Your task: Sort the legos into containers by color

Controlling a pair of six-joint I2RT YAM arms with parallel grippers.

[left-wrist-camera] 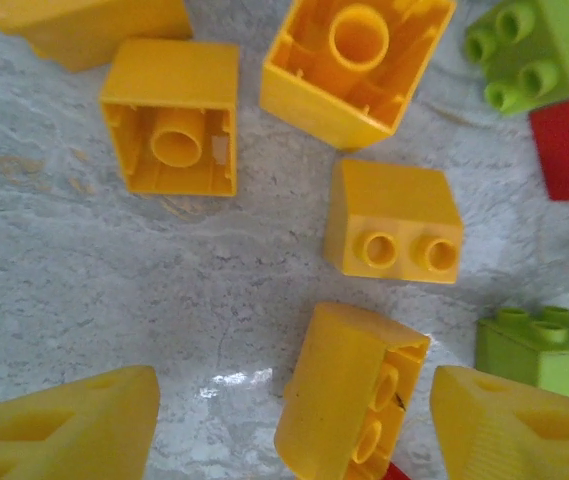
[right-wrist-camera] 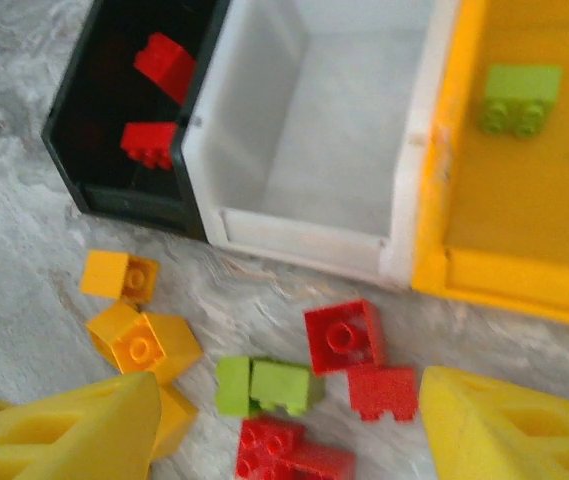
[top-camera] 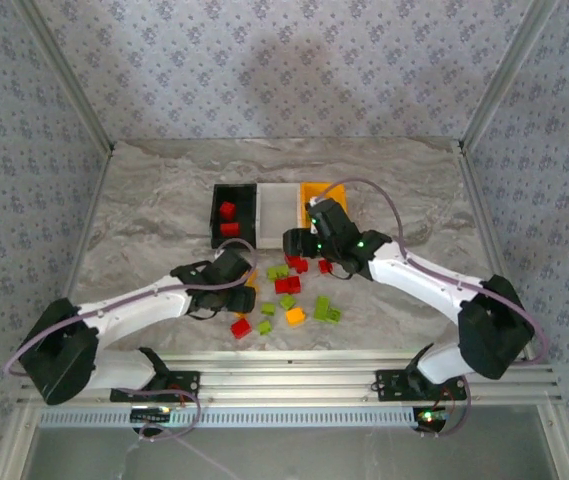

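Both jaws stand open. The left jaws straddle a yellow brick on the desk, with more yellow ones just beyond. The right jaws hang empty over loose bricks near the bins. Two red bricks lie in the black bin and a green brick in the yellow bin; the white bin sits between them.

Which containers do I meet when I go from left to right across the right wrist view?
First the black bin holding red bricks → white bin → orange-yellow bin holding a green brick.
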